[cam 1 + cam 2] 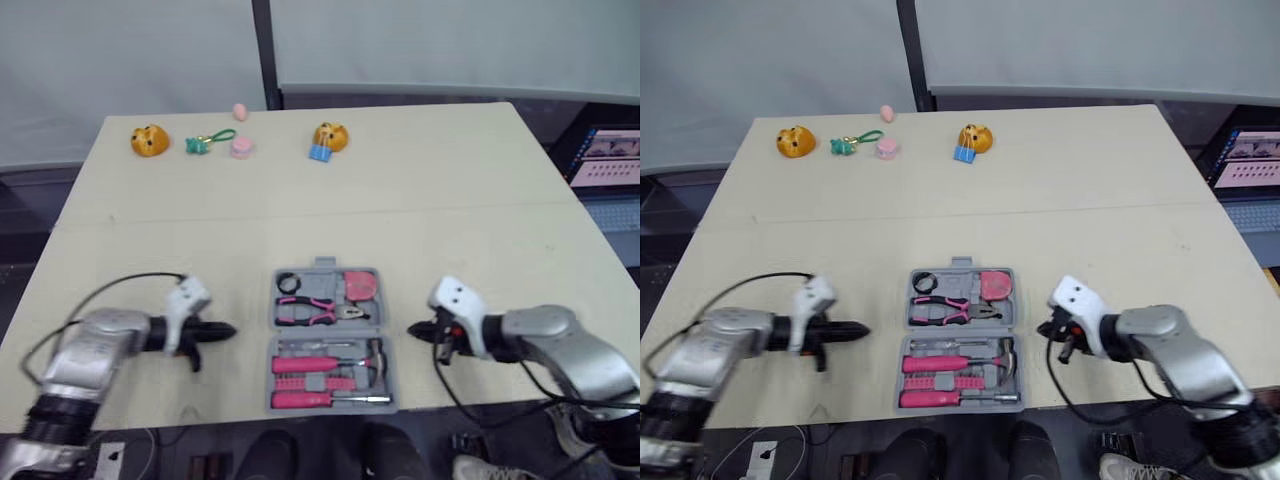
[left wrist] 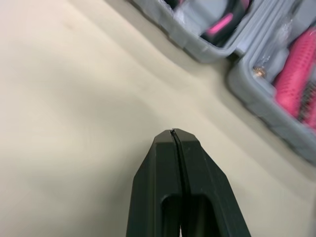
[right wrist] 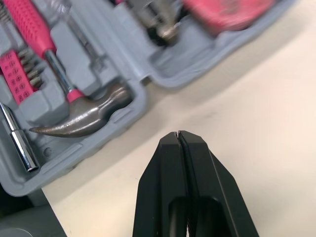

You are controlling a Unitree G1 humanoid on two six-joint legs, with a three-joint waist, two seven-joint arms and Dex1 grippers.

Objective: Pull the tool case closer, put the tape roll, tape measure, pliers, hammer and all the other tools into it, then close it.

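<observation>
The grey tool case (image 1: pixel 385 350) lies open near the table's front edge. Its far half holds the black tape roll (image 1: pixel 288 283), the pink tape measure (image 1: pixel 359 286) and the pink-handled pliers (image 1: pixel 310 311). Its near half holds the hammer (image 3: pixel 84 116), a pink bit holder and a screwdriver (image 1: pixel 325 399). My left gripper (image 1: pixel 228 331) hovers just left of the case, shut, with nothing in it. On the case's right side, my right gripper (image 1: pixel 414 329) is also shut and empty, its tips a short way from the case wall.
At the table's far side lie two orange toys (image 1: pixel 149 141) (image 1: pixel 331 135), a green keychain (image 1: pixel 207 142), a pink cup (image 1: pixel 241 148) and a pink egg (image 1: pixel 240 111). A laptop (image 1: pixel 606 156) stands beyond the right edge.
</observation>
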